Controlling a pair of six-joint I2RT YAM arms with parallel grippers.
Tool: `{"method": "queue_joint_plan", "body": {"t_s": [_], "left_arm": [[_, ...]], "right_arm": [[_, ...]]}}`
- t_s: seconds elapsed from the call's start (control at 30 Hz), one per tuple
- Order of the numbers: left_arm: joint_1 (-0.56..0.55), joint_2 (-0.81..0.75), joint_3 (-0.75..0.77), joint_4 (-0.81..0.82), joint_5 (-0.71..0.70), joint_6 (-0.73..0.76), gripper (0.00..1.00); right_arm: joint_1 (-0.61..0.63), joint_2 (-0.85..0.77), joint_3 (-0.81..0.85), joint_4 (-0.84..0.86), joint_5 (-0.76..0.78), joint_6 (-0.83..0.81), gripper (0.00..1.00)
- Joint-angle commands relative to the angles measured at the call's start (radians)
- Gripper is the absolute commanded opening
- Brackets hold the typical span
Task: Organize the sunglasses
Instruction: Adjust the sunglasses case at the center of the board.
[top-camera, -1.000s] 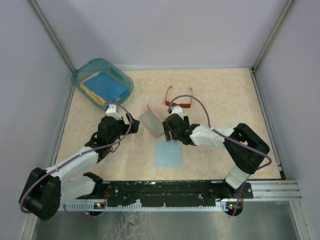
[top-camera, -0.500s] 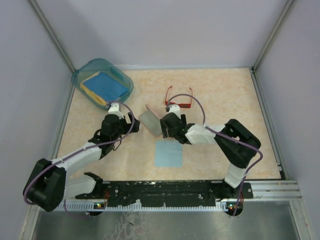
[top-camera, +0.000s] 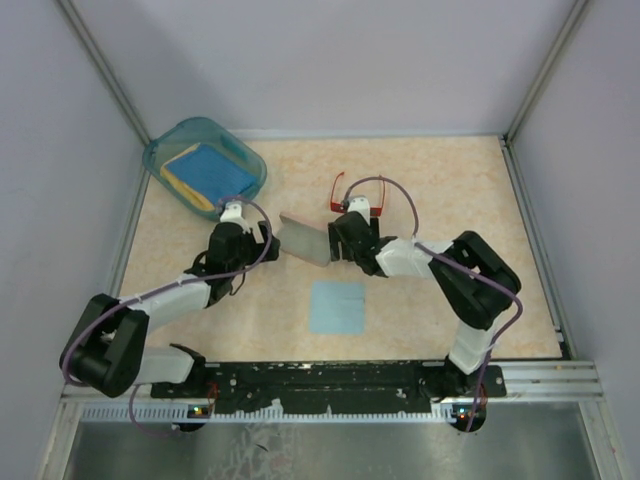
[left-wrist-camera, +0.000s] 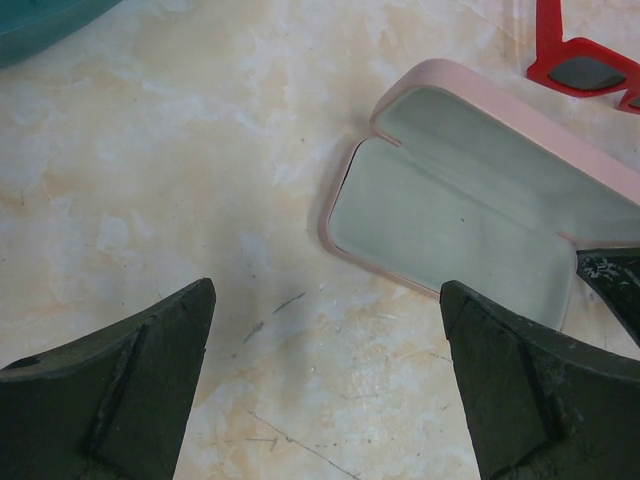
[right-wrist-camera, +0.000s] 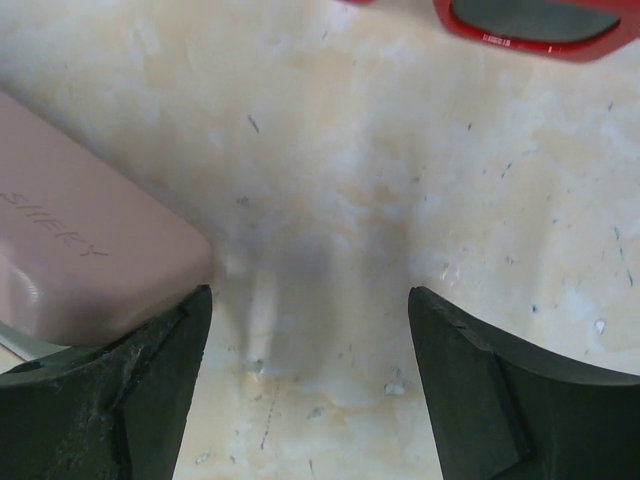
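Note:
The red-framed sunglasses (top-camera: 358, 204) lie open on the table toward the back middle, partly behind the right arm's cable. They also show in the left wrist view (left-wrist-camera: 583, 66) and the right wrist view (right-wrist-camera: 530, 24). A pink case (top-camera: 304, 240) lies open between the two grippers, its grey lining up (left-wrist-camera: 470, 205). My left gripper (top-camera: 267, 243) is open and empty just left of the case (left-wrist-camera: 325, 290). My right gripper (top-camera: 338, 232) (right-wrist-camera: 308, 296) is open and empty at the case's right end, its left finger beside the pink shell (right-wrist-camera: 85, 260), short of the sunglasses.
A light blue cloth (top-camera: 336, 307) lies flat near the front middle. A teal bin (top-camera: 162, 152) holding blue and yellow cloths sits at the back left corner. Grey walls close in the table on three sides.
My right gripper has moved away from the cloth toward the sunglasses. The case has turned and now lies flatter and open. My left gripper has reached farther toward the case.

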Motion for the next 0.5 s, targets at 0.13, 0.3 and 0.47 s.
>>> {"method": "queue_joint_plan", "body": {"t_s": [0.13,0.3,0.47], "left_arm": [[0.009,0.052,0.054,0.047,0.017,0.012,1.0],[0.013,0.041,0.048,0.04,0.018,0.015,1.0],[0.014,0.017,0.033,0.03,0.017,0.017,1.0]], "right_arm": [[-0.026,0.042,0.116,0.088,-0.049,-0.062,0.79],[-0.031,0.083,0.16,0.089,-0.073,-0.071,0.79],[-0.034,0.111,0.189,0.094,-0.088,-0.07,0.79]]}}
